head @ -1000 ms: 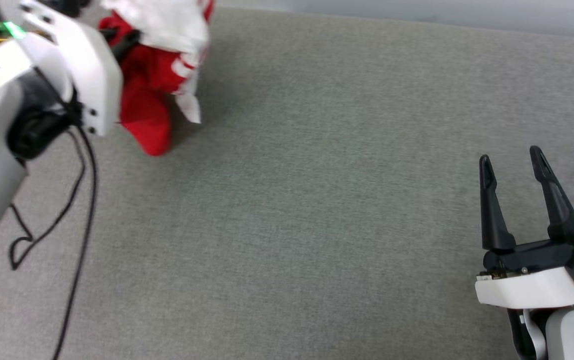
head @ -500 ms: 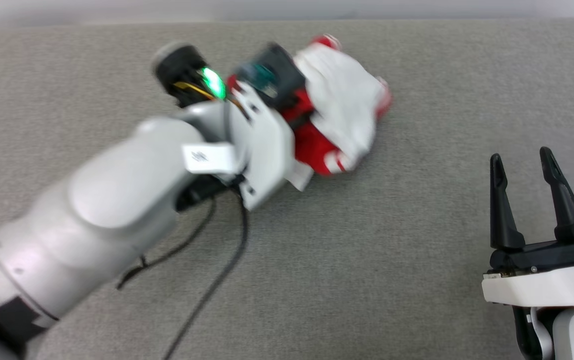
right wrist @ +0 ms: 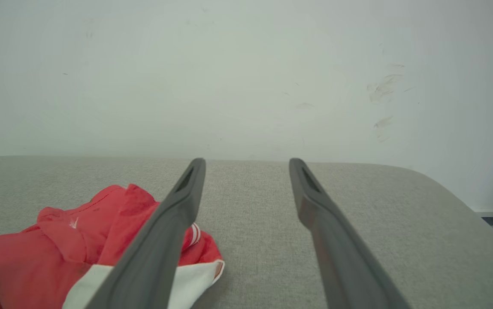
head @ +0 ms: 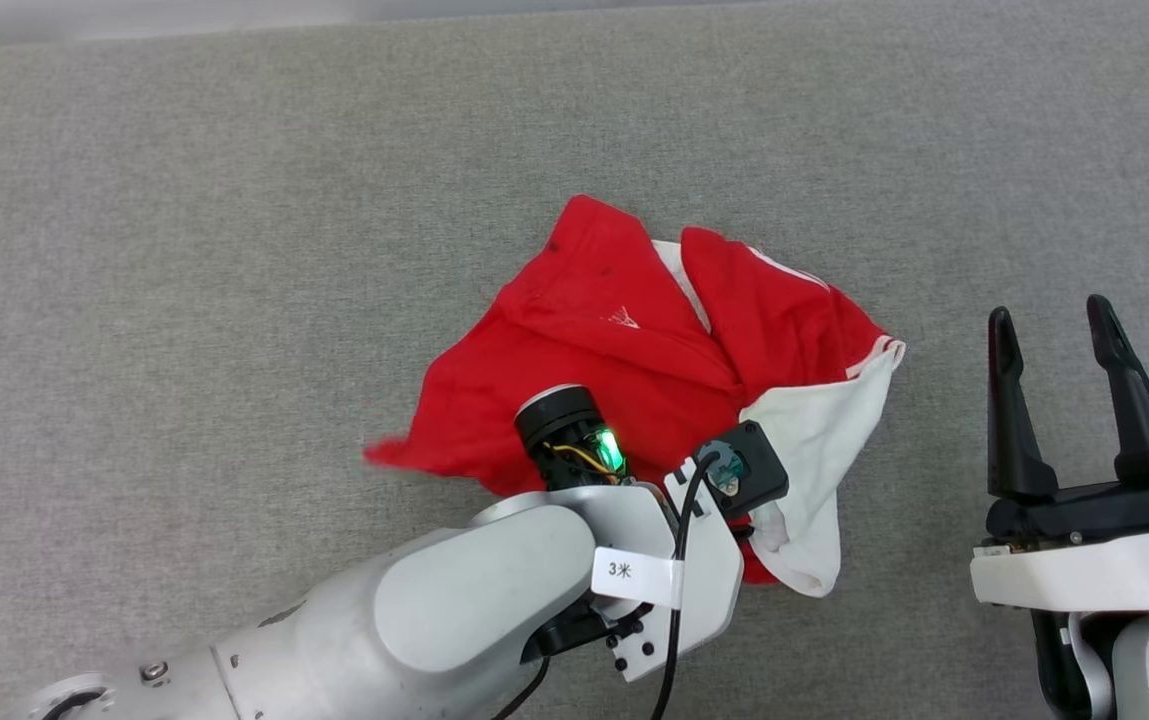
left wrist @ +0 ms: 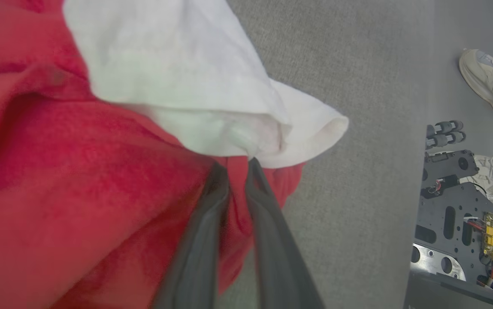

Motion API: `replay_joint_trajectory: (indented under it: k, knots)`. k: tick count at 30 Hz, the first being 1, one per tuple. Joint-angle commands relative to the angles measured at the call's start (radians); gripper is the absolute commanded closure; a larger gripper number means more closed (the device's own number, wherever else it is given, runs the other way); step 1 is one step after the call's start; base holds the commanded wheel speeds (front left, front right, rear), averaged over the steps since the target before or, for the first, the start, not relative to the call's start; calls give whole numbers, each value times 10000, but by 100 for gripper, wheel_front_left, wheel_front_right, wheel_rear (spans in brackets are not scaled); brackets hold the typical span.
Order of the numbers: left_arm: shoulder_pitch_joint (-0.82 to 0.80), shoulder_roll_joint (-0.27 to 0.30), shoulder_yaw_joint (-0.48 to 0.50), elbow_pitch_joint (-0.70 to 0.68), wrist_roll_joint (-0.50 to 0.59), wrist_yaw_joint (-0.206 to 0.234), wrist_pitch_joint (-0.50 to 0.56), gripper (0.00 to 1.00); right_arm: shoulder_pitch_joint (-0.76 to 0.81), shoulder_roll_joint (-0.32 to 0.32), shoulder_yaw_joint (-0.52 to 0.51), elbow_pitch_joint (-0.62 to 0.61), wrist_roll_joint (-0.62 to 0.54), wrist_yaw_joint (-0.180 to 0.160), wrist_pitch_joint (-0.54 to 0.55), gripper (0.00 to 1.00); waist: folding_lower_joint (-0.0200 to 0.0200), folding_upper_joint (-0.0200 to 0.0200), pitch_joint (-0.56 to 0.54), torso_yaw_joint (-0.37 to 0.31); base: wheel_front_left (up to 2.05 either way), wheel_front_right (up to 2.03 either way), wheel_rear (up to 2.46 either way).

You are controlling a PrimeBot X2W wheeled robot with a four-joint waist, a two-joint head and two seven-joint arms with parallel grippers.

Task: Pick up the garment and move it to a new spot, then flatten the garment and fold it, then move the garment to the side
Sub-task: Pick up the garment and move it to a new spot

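The garment [head: 614, 340] is a red shirt with a white sleeve [head: 814, 430], lying crumpled in the middle of the grey surface. My left arm reaches over its near edge, and the wrist hides the fingers in the head view. In the left wrist view my left gripper [left wrist: 237, 165] is shut on a fold of red cloth [left wrist: 79, 171] just under the white sleeve [left wrist: 177, 77]. My right gripper [head: 1049, 310] stands open and empty to the right of the garment, apart from it. The right wrist view shows its fingers spread [right wrist: 247, 162] with the garment [right wrist: 57, 249] at lower left.
The grey fabric surface [head: 234, 250] runs wide around the garment and ends at a pale wall [right wrist: 246, 64]. A black cable [head: 679, 600] hangs from my left wrist. Past the surface's edge are a person's shoes [left wrist: 491, 81] and my base with its circuit board [left wrist: 465, 214].
The head view has turned a little. My left gripper has carried the garment from the far left towards the middle, where it now lies spread low. The right gripper stays open.
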Motion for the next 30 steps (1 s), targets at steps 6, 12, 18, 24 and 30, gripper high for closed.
replay_joint_trajectory:
  k: [6, 12, 18, 24, 30]
  knots:
    - [-268, -2, 83, 785, 22, -3, -1821, 0, 95, 19, -120, 155, -6, -7, -24, 0, 0, -1, -361, 383, 0, 0, 0]
    - [-188, -97, 870, 1555, 423, 663, -4433, 0, 504, 20, -133, 373, -85, -7, -24, 0, 0, -1, -1146, 710, 0, 0, 0]
    - [502, 403, 1789, 1631, 603, 2003, -6254, 0, 939, 20, -205, 532, -179, -7, -24, 0, 0, -1, -1810, 1005, 0, 0, 0]
    - [1654, 1149, 3262, 1041, 818, 3495, -6771, 0, 1284, 19, -247, 582, -218, -7, -24, 0, 0, -1, -2203, 1219, 0, 0, 0]
    - [3690, 1555, 5649, -687, 1863, 4590, -6770, 0, 1511, 20, -245, 635, -223, -7, -24, 0, 0, -1, -2506, 1396, 0, 0, 0]
